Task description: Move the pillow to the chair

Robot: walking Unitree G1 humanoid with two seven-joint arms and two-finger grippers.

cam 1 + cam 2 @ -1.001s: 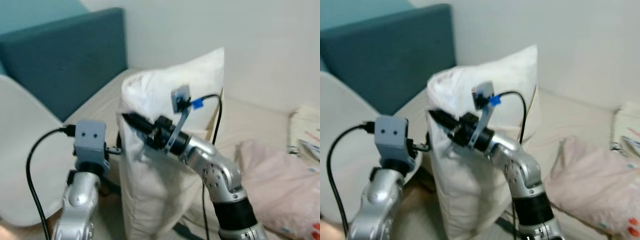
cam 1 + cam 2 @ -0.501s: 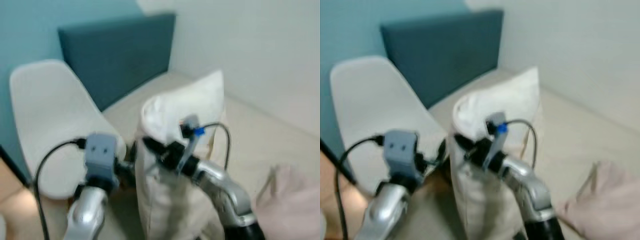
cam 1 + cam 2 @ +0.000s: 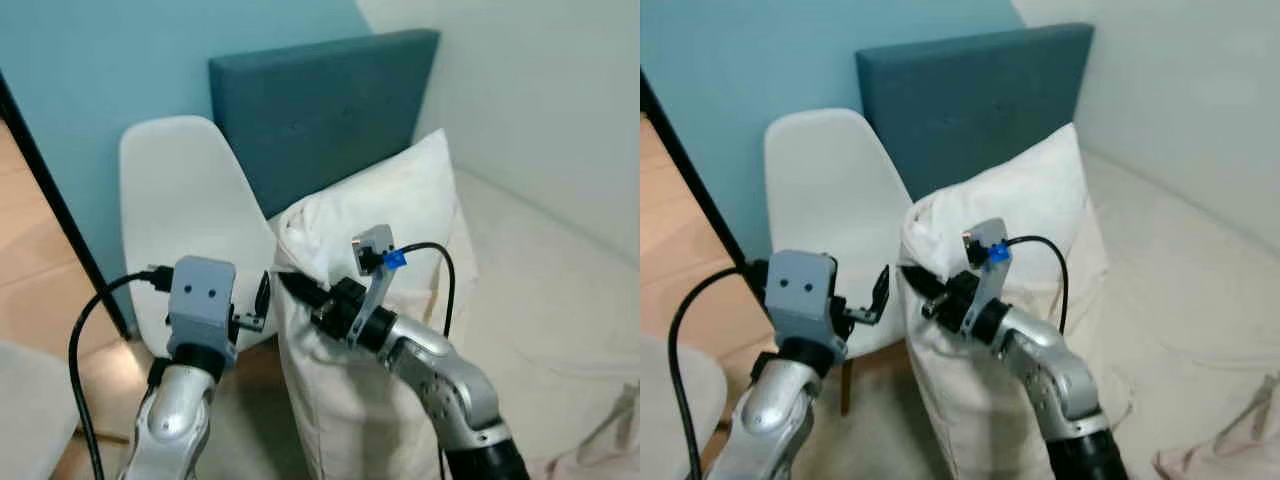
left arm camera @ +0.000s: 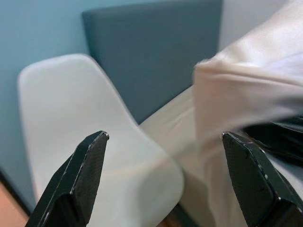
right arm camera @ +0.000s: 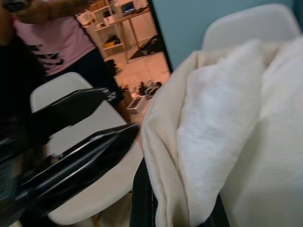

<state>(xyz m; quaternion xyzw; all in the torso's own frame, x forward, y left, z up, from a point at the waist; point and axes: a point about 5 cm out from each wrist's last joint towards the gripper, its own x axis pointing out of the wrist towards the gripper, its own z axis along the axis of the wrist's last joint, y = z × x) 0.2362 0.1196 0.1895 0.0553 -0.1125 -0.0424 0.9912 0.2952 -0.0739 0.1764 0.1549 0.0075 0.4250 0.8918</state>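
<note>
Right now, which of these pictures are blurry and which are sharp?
Head views: fairly sharp on the pillow and chair. Left wrist view: soft throughout, pillow edge smeared. Right wrist view: near pillow fabric soft, background bright and hazy.

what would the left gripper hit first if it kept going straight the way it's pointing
Probably the white chair: the open left gripper looks along its fingers at the chair's seat and back, with the pillow just off to one side. Depth is unclear, so the pillow's edge might brush it first.
</note>
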